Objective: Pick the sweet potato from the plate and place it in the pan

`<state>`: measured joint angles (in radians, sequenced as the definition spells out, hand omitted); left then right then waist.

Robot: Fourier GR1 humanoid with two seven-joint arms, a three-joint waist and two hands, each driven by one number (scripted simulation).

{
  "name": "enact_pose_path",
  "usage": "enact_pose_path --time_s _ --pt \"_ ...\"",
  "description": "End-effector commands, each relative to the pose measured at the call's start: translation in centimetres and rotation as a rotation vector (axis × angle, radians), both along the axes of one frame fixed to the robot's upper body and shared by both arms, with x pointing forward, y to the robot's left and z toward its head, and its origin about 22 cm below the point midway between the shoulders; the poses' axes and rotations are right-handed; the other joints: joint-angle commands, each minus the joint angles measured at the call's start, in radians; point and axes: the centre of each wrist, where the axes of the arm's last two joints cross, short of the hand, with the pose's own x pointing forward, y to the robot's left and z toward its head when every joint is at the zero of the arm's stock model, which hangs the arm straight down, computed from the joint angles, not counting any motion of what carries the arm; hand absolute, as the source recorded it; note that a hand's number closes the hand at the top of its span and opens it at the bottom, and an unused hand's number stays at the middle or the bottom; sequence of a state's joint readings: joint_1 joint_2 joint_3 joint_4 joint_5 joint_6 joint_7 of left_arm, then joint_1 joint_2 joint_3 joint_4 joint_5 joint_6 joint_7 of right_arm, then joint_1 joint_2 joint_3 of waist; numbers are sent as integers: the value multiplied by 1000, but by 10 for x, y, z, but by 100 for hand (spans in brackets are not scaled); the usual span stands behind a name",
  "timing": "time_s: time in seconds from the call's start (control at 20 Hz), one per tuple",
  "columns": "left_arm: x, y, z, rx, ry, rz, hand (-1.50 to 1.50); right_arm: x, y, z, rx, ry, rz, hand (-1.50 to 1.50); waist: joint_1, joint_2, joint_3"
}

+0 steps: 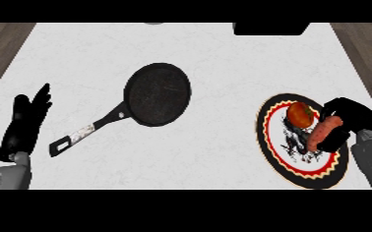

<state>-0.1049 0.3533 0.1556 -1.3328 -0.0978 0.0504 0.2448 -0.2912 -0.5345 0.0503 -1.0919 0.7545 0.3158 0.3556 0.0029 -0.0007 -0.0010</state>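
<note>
The sweet potato [323,131], long and orange-pink, lies slanted over the right side of the round patterned plate [291,164]. My right hand [347,119] sits at the plate's right rim with its fingers curled round the sweet potato's upper end. A rounder orange-red piece [300,114] rests on the plate just left of the hand. The black pan [158,94] stands in the middle of the counter, well to the left of the plate, with its handle [83,134] pointing down-left. My left hand [25,123] is open at the left edge, fingers up, apart from the pan handle.
A dark object [270,28] sits at the counter's far edge, upper right. White counter [218,142] stretches between pan and plate. Wooden floor shows past both sides of the counter.
</note>
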Motion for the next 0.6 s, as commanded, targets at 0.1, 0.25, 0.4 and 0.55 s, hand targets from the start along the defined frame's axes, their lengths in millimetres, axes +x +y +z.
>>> enact_pose_path --time_s 0.1,0.25,0.4,0.55 --pt "5 -3 3 -12 -3 25 0 -20 46 -7 22 -60 -32 150 -13 -3 0" --pt "-7 4 1 7 12 43 0 -52 129 -27 49 -95 -56 150 -46 -21 -3" --pt "-7 7 -1 -6 22 50 0 -76 187 -32 66 -149 -75 150 -58 -28 -4" --pt "-16 9 -8 -15 11 58 0 -105 227 -14 67 -260 -120 150 -52 -26 -4"
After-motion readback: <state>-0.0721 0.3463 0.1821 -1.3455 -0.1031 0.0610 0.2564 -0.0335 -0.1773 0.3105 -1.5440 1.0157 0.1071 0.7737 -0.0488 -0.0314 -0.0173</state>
